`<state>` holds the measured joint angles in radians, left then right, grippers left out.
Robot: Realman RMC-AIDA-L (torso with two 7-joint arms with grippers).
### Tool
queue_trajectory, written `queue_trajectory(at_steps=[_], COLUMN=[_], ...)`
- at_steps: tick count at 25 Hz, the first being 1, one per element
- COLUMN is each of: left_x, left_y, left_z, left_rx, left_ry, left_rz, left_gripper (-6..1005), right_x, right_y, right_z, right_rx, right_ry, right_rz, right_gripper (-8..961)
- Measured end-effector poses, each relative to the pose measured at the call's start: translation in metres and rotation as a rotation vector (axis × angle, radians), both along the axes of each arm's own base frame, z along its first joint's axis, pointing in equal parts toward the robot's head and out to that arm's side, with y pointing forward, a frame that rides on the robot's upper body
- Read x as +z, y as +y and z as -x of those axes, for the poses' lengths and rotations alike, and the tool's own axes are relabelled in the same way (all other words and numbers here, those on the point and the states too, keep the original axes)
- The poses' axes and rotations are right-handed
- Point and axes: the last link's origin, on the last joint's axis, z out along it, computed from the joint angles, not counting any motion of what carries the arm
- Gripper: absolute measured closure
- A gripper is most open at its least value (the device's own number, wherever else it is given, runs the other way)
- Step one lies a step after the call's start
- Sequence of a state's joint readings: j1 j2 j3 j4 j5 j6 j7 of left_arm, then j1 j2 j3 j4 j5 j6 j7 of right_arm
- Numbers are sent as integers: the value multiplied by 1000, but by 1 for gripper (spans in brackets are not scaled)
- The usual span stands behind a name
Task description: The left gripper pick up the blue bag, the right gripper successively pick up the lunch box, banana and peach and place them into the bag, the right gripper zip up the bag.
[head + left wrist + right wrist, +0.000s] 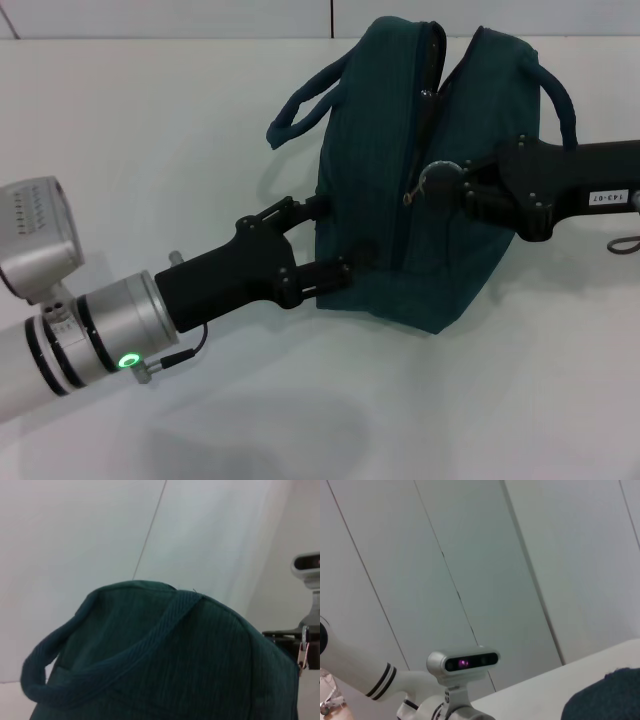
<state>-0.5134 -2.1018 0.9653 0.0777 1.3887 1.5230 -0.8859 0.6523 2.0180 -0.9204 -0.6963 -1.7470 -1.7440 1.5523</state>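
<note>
The blue bag [375,150] stands on the white table, its top zipper gaping at the far end; it also fills the left wrist view [175,665]. My left gripper [340,232] is open around the bag's near left end, one finger on each side of the fabric. Reaching in from the right, my right gripper [447,188] is closed at the zipper's metal ring pull [411,194] on the bag's front, which also shows in the left wrist view [302,654]. The lunch box, banana and peach are out of view.
A loop handle [300,105] sticks out to the bag's left and another [560,95] arches on its right. My right arm's cable loops at the head view's right edge. The right wrist view shows my left arm's wrist camera [464,663] and a bag corner [607,695].
</note>
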Motion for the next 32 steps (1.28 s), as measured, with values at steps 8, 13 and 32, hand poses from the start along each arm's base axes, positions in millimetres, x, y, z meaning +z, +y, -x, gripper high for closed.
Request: queue_trajectory(at_steps=[8, 13, 32], left_x=[-3, -3, -11], left_y=[0, 1, -9], left_z=[-2, -2, 1], left_rx=[-12, -11, -30], left_ry=[15, 14, 36], left_rz=[15, 10, -6], left_gripper=[134, 332, 781], right_x=[0, -3, -4], right_y=[0, -1, 12], right_z=[-1, -2, -7], right_rx=[-4, -9, -119], right_ry=[10, 18, 139], right_rz=[-6, -3, -109], right_gripper=[945, 945, 945])
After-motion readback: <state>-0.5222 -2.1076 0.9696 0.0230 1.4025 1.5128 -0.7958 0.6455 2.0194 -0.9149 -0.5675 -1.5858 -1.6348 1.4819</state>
